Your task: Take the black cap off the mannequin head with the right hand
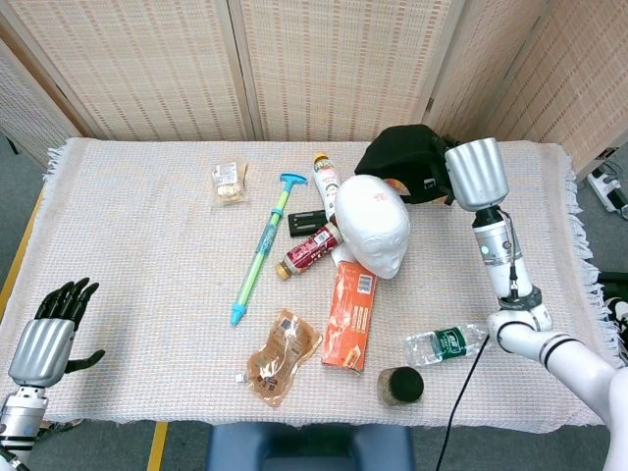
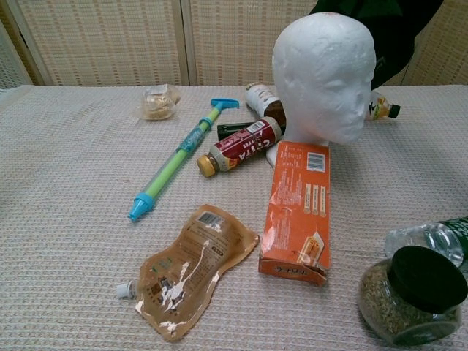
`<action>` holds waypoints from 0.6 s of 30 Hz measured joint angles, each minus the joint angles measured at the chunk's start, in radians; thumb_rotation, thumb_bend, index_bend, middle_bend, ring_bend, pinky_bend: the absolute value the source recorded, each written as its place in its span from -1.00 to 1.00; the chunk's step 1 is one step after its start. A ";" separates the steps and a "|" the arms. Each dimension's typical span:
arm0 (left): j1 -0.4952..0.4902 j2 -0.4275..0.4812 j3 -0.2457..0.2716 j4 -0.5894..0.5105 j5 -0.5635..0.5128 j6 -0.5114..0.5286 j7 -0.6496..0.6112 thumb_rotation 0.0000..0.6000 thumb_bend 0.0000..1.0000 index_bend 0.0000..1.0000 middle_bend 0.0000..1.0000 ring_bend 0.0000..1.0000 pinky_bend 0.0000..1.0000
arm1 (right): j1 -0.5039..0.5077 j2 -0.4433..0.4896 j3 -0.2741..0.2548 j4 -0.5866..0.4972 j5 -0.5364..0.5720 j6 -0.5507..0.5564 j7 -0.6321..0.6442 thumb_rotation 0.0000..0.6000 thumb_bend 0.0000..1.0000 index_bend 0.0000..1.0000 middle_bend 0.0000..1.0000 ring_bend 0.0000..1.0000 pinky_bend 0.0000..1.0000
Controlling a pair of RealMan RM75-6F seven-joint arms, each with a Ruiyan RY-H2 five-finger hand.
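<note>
Even, bright overhead light is filling both views, throwing only soft, short shadows under objects. Glare is showing on the crinkled tan foil pouch (image 2: 191,269) and the clear plastic water bottle (image 1: 444,343). The white foam mannequin head (image 2: 324,73) is nearly blowing out in the head view. The black fabric cap (image 1: 400,158) is losing detail. Chest view is softening slightly at its near edge.

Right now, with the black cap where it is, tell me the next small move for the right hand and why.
Probably carry the black cap a little to the right and toward the front, clear of the head, then lower it to the table. The right hand holds it behind the mannequin head, whose white crown is already bare, so the cap appears to be off; bottles and a box crowd the left.
</note>
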 measured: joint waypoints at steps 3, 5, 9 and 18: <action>-0.003 0.000 0.001 -0.001 0.004 -0.001 -0.002 1.00 -0.77 -0.87 -0.85 -0.93 -0.70 | -0.033 0.040 -0.017 -0.019 0.007 0.001 0.004 1.00 0.51 0.75 0.47 0.92 1.00; -0.004 -0.001 0.002 -0.003 0.008 -0.001 -0.003 1.00 -0.77 -0.87 -0.85 -0.94 -0.70 | -0.060 0.072 -0.032 -0.045 0.011 0.003 0.007 1.00 0.51 0.75 0.47 0.92 1.00; -0.006 -0.002 0.005 -0.007 0.016 0.000 -0.005 1.00 -0.77 -0.87 -0.85 -0.94 -0.70 | -0.114 0.131 -0.065 -0.116 0.015 0.007 0.012 1.00 0.51 0.75 0.47 0.92 1.00; -0.003 0.003 0.016 -0.017 0.033 0.008 -0.011 1.00 -0.77 -0.87 -0.86 -0.94 -0.70 | -0.244 0.243 -0.179 -0.304 0.001 0.018 0.024 1.00 0.51 0.75 0.47 0.92 1.00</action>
